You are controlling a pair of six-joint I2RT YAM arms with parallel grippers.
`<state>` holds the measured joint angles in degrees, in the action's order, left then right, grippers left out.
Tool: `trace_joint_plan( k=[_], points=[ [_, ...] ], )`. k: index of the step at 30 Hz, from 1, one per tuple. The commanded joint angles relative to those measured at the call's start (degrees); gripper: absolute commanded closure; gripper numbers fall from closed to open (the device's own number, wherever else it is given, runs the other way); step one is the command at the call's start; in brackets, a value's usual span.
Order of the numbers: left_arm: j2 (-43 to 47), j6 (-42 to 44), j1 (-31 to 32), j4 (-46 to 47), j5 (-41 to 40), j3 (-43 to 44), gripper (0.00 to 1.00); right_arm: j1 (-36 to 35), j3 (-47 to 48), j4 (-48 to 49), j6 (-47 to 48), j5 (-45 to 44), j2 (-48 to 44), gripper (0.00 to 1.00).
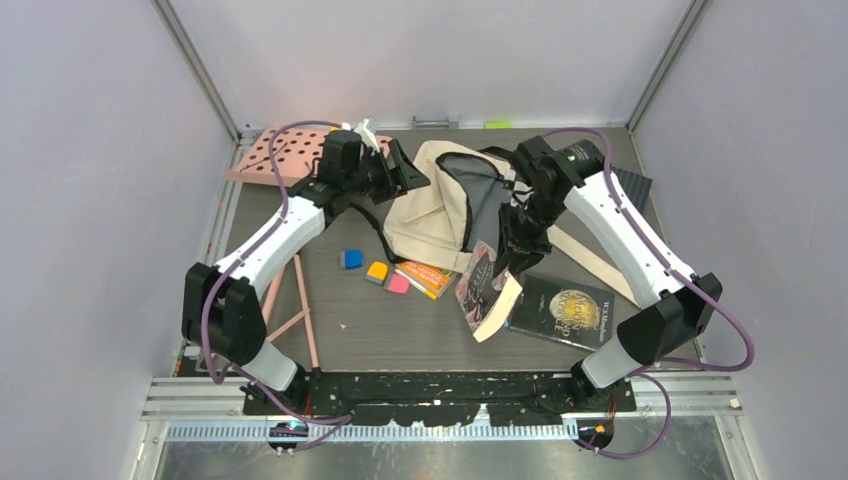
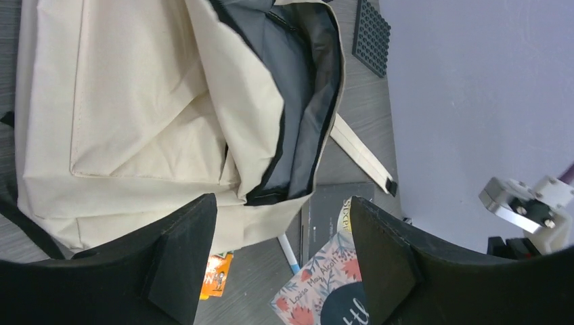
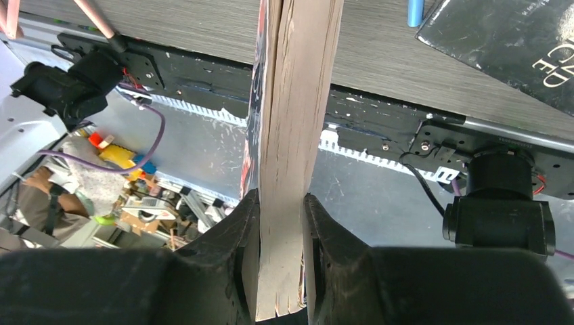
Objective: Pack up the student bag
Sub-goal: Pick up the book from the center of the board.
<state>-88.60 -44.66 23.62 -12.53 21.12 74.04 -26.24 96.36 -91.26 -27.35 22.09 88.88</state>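
Observation:
The cream student bag [image 1: 432, 212] lies at the back middle of the table, its mouth open and showing grey lining [image 1: 482, 195]. It also fills the left wrist view [image 2: 135, 115]. My left gripper [image 1: 410, 178] hovers open and empty over the bag's left edge; in the left wrist view [image 2: 281, 261] its jaws stand wide apart above the bag's corner. My right gripper [image 1: 515, 240] is shut on a floral paperback [image 1: 487, 292], held tilted just in front of the bag's mouth. The right wrist view shows its page edge [image 3: 294, 135] clamped between the fingers [image 3: 240, 257].
A dark hardback [image 1: 558, 310] lies at the front right. An orange book [image 1: 430, 277], a pen [image 2: 288, 254] and small blue [image 1: 351, 259], orange [image 1: 376, 272] and pink [image 1: 398, 284] blocks lie before the bag. A pink perforated board [image 1: 280, 155] is at the back left, and a black studded plate [image 1: 632, 185] at the back right.

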Motion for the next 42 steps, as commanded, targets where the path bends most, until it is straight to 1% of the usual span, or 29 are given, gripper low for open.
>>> trace_joint_plan(
  k=[1,4,6,8,9,10,11,12,16,18,20,21,23,27,28,31,32,34,39,42],
  points=[
    [-3.0,-1.1,-0.2,3.1,2.0,3.5,0.26,-2.3,4.5,-8.3,-1.7,2.4,-6.2,0.99],
    [-5.7,-1.8,-0.1,3.8,2.1,5.6,0.25,-2.5,8.6,-8.3,-4.4,3.6,-6.8,0.99],
    [-7.5,-2.1,-0.1,4.0,1.8,6.9,0.25,-2.4,11.5,-8.2,-5.9,1.0,-6.2,0.99],
    [-9.2,-2.3,-0.1,3.8,1.1,8.4,0.24,-2.4,13.4,-7.4,-7.2,-4.2,-5.2,0.99],
    [-10.2,-2.4,-0.1,3.7,0.6,9.2,0.24,-2.4,14.3,-5.9,-8.3,-8.2,-4.8,0.99],
    [-11.4,-2.8,-0.1,3.6,0.2,10.0,0.24,-2.4,14.8,-5.0,-8.7,-10.0,-3.7,0.99],
    [-12.5,-3.1,-0.1,3.6,-0.3,10.7,0.24,-2.4,15.4,-2.6,-9.2,-13.6,-3.1,0.99],
    [-13.6,-3.5,-0.1,3.8,-0.8,11.4,0.24,-2.4,15.8,-0.2,-9.5,-15.4,-1.9,0.99],
    [-19.0,-4.3,0.0,4.7,-1.8,14.8,0.22,-1.9,17.4,6.2,-8.0,-27.2,2.0,0.99],
    [-21.6,-4.2,0.0,4.5,-2.2,17.4,0.22,-0.6,18.5,9.2,-6.9,-33.2,3.9,0.99],
    [-24.3,-3.7,0.0,3.2,-2.8,20.1,0.22,1.4,19.3,12.6,-5.9,-35.6,5.3,0.99],
    [-25.7,-3.5,0.0,2.3,-3.0,21.5,0.21,3.2,19.2,13.9,-5.7,-35.7,5.8,0.99],
    [-28.6,-3.1,0.0,1.3,-3.1,23.9,0.21,6.0,17.4,20.4,-4.4,-35.1,6.2,0.99],
    [-32.6,-3.1,0.3,0.3,-3.0,27.8,0.19,11.4,10.8,31.4,-1.7,-28.6,6.9,0.99],
    [-33.6,-2.9,0.4,-0.2,-2.8,28.9,0.19,13.0,9.4,32.5,-1.2,-27.8,7.4,0.99],
    [-36.4,-1.9,0.7,-1.8,-2.8,32.3,0.19,15.0,8.1,35.2,1.1,-26.5,9.9,0.99],
    [-37.4,-1.6,0.9,-2.9,-2.8,33.9,0.2,15.4,7.3,35.7,1.6,-26.4,10.2,0.99],
    [-39.8,-0.6,1.3,-5.1,-1.4,36.7,0.33,15.8,5.2,38.0,2.9,-25.7,10.5,0.99],
    [-42.2,1.9,2.3,-7.6,0.9,40.6,0.53,16.0,-2.7,46.4,4.1,-21.9,8.9,0.99],
    [-41.4,4.1,2.3,-9.6,0.2,41.7,0.7,16.0,-6.9,50.6,3.7,-20.4,7.9,0.99]
  ],
)
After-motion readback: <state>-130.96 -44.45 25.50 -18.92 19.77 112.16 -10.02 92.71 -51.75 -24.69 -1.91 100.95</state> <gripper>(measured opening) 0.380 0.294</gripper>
